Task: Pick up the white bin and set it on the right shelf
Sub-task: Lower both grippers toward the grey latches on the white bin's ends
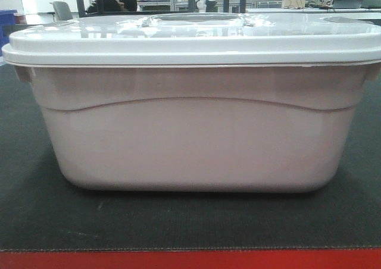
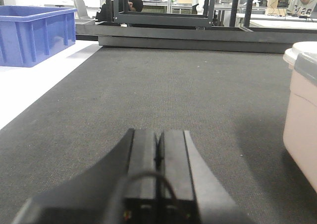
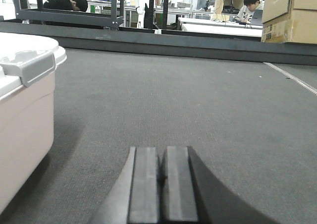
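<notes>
The white bin point(image 1: 190, 138), off-white and faintly pink with a glossy white lid, fills the front view and stands on a dark mat. Its left end point(image 2: 302, 110) shows at the right edge of the left wrist view, its right end point(image 3: 25, 110) at the left edge of the right wrist view. My left gripper point(image 2: 158, 134) is shut, low over the mat, left of the bin and apart from it. To the bin's right my right gripper point(image 3: 161, 149) is shut too, with nothing held. The right shelf is out of view.
The dark mat point(image 1: 190, 221) has a red front edge point(image 1: 190, 260). A blue plastic crate point(image 2: 32, 33) stands far left on a white surface. Cardboard boxes point(image 3: 290, 11) sit at the far right. A low dark rail point(image 3: 198, 43) bounds the mat's far side.
</notes>
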Available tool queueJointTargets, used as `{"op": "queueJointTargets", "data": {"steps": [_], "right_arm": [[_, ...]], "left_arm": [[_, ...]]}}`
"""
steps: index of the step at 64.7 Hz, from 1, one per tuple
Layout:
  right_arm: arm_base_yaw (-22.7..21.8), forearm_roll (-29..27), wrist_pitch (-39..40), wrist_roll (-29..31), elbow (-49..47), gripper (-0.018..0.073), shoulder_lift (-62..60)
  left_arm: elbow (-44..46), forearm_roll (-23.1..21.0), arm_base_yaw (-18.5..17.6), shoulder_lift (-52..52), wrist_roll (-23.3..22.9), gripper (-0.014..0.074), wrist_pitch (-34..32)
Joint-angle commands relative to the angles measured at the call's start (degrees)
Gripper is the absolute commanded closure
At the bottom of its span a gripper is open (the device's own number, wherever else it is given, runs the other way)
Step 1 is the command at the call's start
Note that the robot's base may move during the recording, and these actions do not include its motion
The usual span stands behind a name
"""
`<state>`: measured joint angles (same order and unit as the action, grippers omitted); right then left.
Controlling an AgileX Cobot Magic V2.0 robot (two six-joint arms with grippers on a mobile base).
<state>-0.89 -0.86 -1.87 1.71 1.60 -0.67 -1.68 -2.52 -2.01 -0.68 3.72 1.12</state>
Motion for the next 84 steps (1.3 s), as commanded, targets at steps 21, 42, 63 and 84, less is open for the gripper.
{"op": "queueJointTargets", "data": {"steps": [21, 42, 63, 84], "right_arm": [[0.06, 0.42, 5.09, 0.13, 0.01, 0.0502, -0.99], [0.06, 0.42, 5.09, 0.13, 0.01, 0.0502, -0.99], [0.06, 0.42, 5.09, 0.13, 0.01, 0.0502, -0.99], [0.06, 0.37, 9.33, -1.22, -0.37, 0.0502, -0.99]], "left_arm": [[0.02, 0.01, -0.48, -0.53, -0.34, 0.0713, -4.84], [0.02, 0.01, -0.48, -0.53, -0.34, 0.0713, -4.84], [0.02, 0.01, -0.48, -0.53, -0.34, 0.0713, -4.84], [1.45, 0.01, -0.48, -0.53, -0.34, 0.0713, -4.84]]}}
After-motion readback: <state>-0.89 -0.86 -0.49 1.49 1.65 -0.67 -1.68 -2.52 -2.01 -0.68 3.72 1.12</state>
